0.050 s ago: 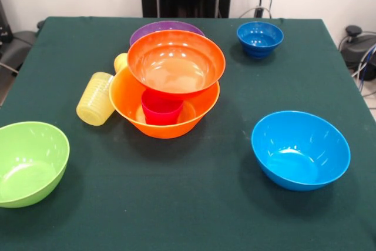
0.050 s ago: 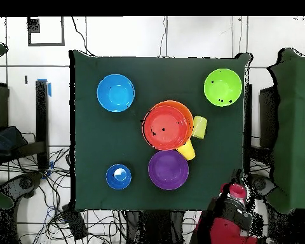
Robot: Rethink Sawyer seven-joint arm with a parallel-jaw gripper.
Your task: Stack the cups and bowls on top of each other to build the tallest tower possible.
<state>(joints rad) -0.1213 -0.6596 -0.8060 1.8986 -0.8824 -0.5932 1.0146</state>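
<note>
Red arm [image 2: 228, 222] drawn back, table-edge.

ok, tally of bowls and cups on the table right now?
Bowls: 6 - orange-yellow, red-orange, purple, light blue, lime green, small dark blue.
Cups: 3 visible - ribbed pale yellow, orange-yellow, red-pink.
Total: 9

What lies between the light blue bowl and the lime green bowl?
In the front view, only bare green tablecloth lies between the light blue bowl and the lime green bowl.
</note>
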